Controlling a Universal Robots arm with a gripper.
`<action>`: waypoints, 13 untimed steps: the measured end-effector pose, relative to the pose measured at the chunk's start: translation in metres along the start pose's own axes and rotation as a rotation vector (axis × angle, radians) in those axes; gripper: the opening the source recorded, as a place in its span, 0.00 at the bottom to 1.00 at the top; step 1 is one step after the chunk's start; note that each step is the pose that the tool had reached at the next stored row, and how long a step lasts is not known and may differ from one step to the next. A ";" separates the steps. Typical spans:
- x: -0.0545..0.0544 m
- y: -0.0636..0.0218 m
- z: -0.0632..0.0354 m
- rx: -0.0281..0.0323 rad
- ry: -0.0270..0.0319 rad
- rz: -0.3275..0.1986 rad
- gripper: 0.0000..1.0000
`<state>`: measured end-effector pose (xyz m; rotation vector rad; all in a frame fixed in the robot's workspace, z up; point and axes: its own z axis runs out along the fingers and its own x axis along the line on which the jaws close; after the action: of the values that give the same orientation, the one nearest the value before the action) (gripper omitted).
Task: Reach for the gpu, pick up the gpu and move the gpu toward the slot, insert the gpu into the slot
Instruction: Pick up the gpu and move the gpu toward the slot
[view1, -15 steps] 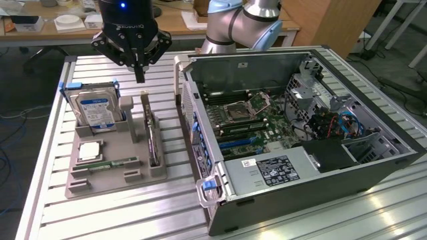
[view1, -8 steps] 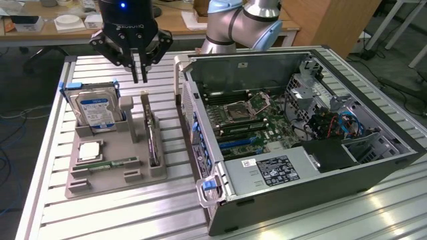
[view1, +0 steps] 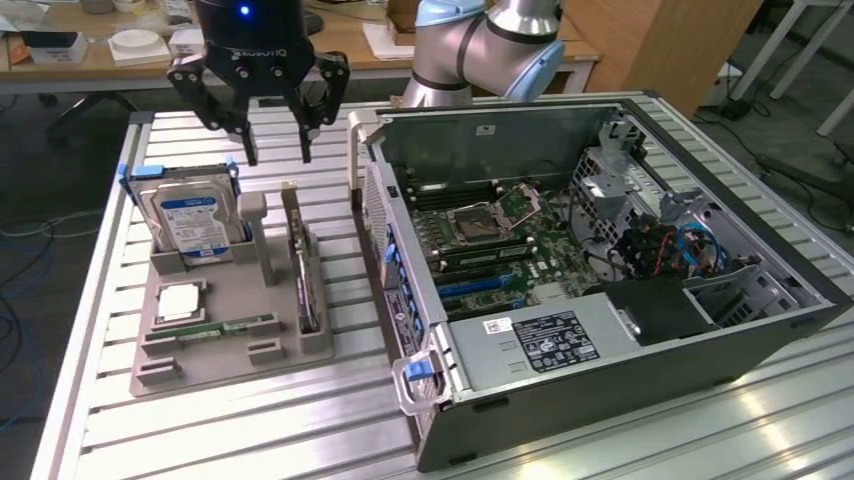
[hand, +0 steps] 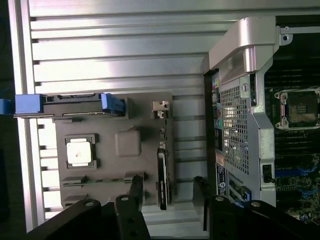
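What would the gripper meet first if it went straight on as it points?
The gripper would probably meet the gpu, standing on edge in the grey tray; depth is unclear.

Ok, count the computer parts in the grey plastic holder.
4: blue-labelled silver hard drive upright at the far end; thin black gpu card on edge beside the open grey computer case; square silver processor lying flat and small green memory stick on edge.

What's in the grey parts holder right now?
The grey holder holds the gpu standing on edge in its groove, a hard drive upright, a processor lying flat and a memory stick. The gpu's lower edge is hidden in the groove.
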<state>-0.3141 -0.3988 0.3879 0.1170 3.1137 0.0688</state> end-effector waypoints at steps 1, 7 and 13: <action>0.000 0.0000 0.0002 -0.0002 -0.0002 -0.001 0.53; 0.000 -0.0008 0.0069 0.0010 0.0055 -0.013 0.59; 0.000 -0.0034 0.0176 0.0007 0.0087 -0.027 0.59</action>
<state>-0.3141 -0.4014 0.3701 0.0744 3.1231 0.0677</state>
